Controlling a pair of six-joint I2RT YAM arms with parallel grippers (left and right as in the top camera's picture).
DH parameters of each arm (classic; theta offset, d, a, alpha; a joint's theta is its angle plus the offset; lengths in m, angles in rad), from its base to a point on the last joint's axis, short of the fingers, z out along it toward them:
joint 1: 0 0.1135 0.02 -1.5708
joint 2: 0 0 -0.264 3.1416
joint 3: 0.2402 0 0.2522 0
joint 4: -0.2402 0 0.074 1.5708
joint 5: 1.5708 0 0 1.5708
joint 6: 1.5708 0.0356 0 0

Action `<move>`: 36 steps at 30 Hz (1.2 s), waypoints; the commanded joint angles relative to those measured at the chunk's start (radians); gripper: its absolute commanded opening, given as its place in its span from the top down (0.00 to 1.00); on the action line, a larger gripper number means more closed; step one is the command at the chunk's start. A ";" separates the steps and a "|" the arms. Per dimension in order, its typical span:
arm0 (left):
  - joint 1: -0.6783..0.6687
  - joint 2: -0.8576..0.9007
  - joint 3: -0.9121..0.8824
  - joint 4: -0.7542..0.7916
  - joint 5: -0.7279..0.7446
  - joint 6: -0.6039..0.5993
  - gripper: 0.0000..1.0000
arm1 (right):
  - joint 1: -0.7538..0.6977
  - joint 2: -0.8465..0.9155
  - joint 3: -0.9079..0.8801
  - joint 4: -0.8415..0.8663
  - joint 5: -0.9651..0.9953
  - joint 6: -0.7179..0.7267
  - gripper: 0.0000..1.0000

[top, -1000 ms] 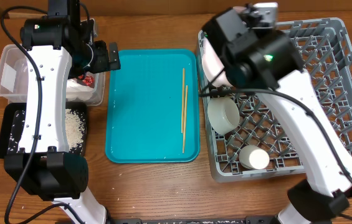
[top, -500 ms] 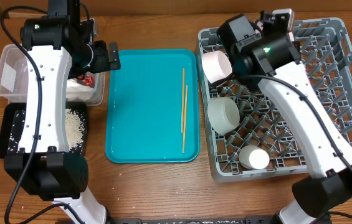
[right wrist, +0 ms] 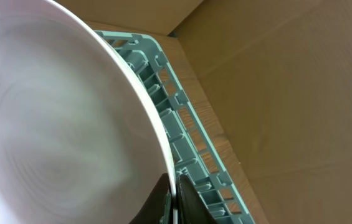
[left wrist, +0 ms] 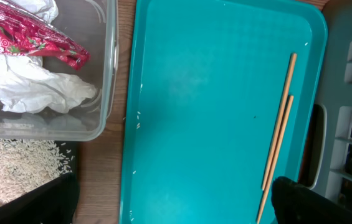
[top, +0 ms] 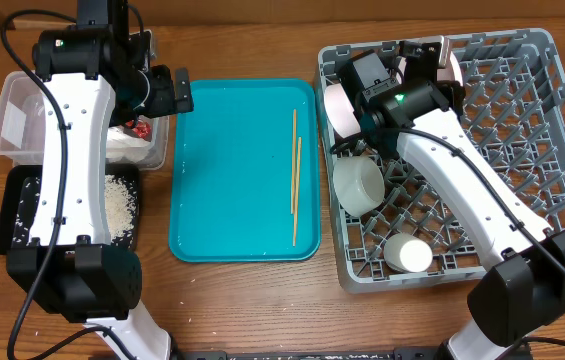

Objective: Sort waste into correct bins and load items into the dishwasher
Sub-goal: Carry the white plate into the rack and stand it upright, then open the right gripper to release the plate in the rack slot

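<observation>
Right claw: clenched on the rim of a round white-pinkish plate; we judge it is standing it in the grey plastic rack.
Left claw: released.

Teal tray is smooth plastic with a slight sheen, and the two chopsticks on it look like bare matt wood. Clear tub is see-through plastic, holding a crinkly paper napkin and a shiny red wrapper. Plate is glossy and smooth, dish rack is matt grey plastic, and the table shows wood grain.
</observation>
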 commanded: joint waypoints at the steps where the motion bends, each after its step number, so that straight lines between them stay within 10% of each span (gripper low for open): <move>1: -0.008 -0.001 0.019 0.001 0.001 0.005 0.00 | -0.003 -0.007 -0.008 0.016 -0.043 0.004 0.96; 36: -0.008 -0.001 0.019 0.001 0.001 0.005 0.00 | -0.088 0.069 -0.008 0.319 -0.193 -0.152 0.96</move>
